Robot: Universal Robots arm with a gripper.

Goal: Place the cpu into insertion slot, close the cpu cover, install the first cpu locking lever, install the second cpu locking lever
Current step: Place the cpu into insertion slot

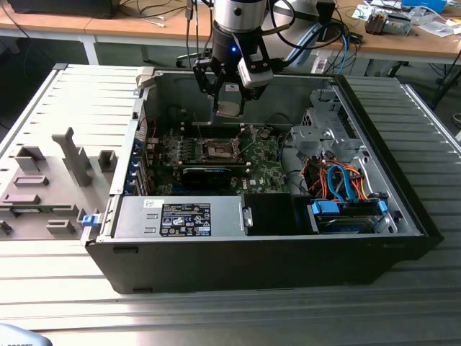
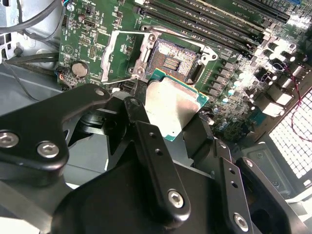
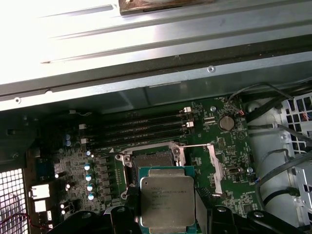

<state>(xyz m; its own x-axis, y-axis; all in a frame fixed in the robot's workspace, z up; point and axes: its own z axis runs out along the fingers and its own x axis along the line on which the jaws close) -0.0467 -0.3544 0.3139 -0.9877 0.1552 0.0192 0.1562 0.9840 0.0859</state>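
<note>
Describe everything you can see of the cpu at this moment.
The cpu is a flat square chip with a dull silver-grey metal lid carrying faint print. The lid sits on a thin green base whose edge shows around it. The black fingers of the hand grip it at two opposite sides. In the exterior view it hangs clear above the motherboard, close to the open insertion slot, not seated. Nothing but the fingers touches it.
</note>
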